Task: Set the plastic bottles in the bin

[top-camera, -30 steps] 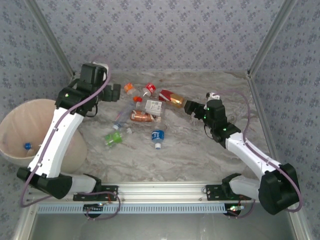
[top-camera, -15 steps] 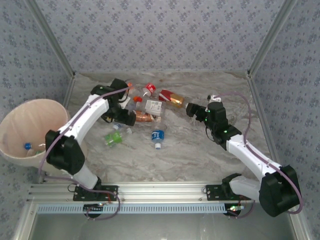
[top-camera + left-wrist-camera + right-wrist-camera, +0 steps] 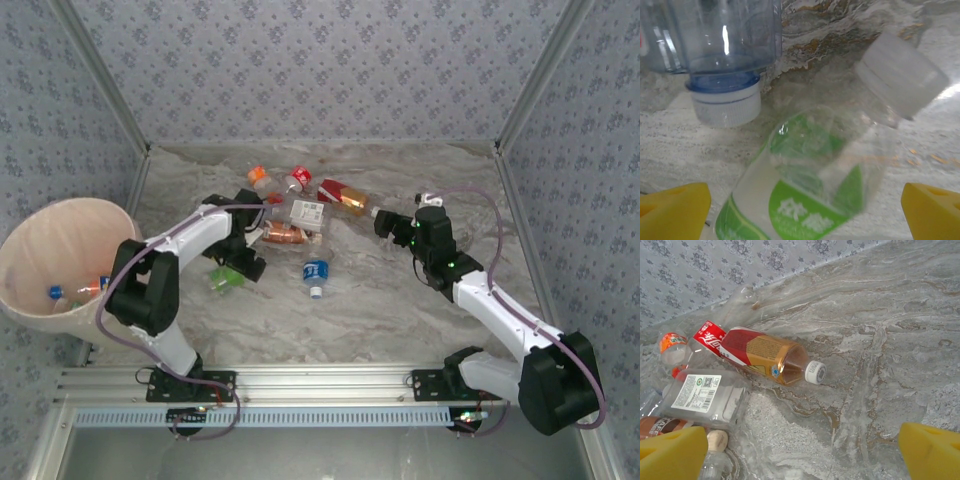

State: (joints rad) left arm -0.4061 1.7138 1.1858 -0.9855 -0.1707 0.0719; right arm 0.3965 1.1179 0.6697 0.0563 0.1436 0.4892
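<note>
From above, the bin [image 3: 60,207] sits at the left edge of the worktop [image 3: 400,320], with two bottles lying in its bottom, one of them blue-capped [image 3: 55,293]. The other plastic bottles [image 3: 283,233] lie scattered toward the far edge, left of the middle. The left gripper [image 3: 243,263] is down among them, right by the green-labelled bottle [image 3: 225,279], the one nearest the bin. A blue-labelled bottle [image 3: 315,270] lies to its right. The right gripper [image 3: 385,222] hovers off the right side of the pile, near the amber bottle [image 3: 343,196]

At the left wrist, the left gripper [image 3: 802,215] stands wide open, its yellow fingertips [image 3: 672,207] either side of the green-labelled bottle [image 3: 810,195], gripping nothing. That bottle's white cap [image 3: 902,75] points away to the right, and a clear bluish bottle [image 3: 725,50] lies just beside it

At the right wrist, the right gripper [image 3: 800,452] is wide open too, bare worktop [image 3: 865,405] between its fingertips [image 3: 932,450]. Ahead lies the amber bottle [image 3: 765,357], with a clear white-labelled bottle [image 3: 700,395] nearer, to the left
</note>
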